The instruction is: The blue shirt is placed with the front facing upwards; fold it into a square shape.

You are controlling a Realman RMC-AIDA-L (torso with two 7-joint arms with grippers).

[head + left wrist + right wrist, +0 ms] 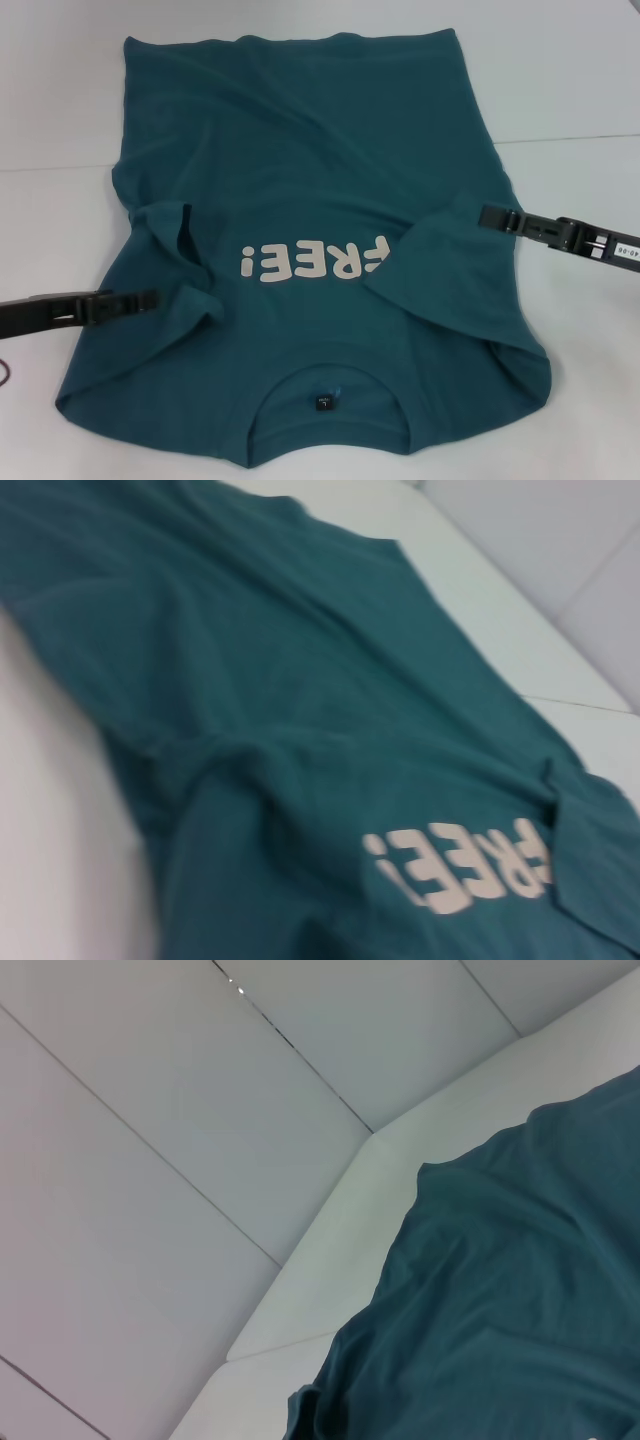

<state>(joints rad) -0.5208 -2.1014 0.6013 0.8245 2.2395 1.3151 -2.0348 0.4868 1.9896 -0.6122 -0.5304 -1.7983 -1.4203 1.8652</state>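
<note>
Left hand [150, 298] low at the left edge of the shirt, tips resting on a bunched fold of cloth, though whether any fabric is pinched between the fingers cannot be told

Right hand [487, 215] reaching in from the right, tips at the corner of a flap turned in over the chest; grip on the cloth likewise not discernible

Large dark teal-blue soft cotton T-shirt [300, 170] spread front-up on the pale white counter [580, 90], round neckline nearest the robot, hem at the far side; small dark tag [322, 402] inside the collar

White "FREE!" lettering [312, 262] across the chest, upside down in the head view, its right end partly covered by the turned-in flap

Both sides of the shirt pulled inward: a puckered ridge and dark slit of shadow beside the left hand, a triangular flap beside the right hand

Lower right corner of the shirt folded and rumpled near the counter's front edge

In the left wrist view, the same cloth [300, 730] and lettering [460, 870]; in the right wrist view, teal cloth [500, 1320] against pale wall panels [150, 1160]
</note>
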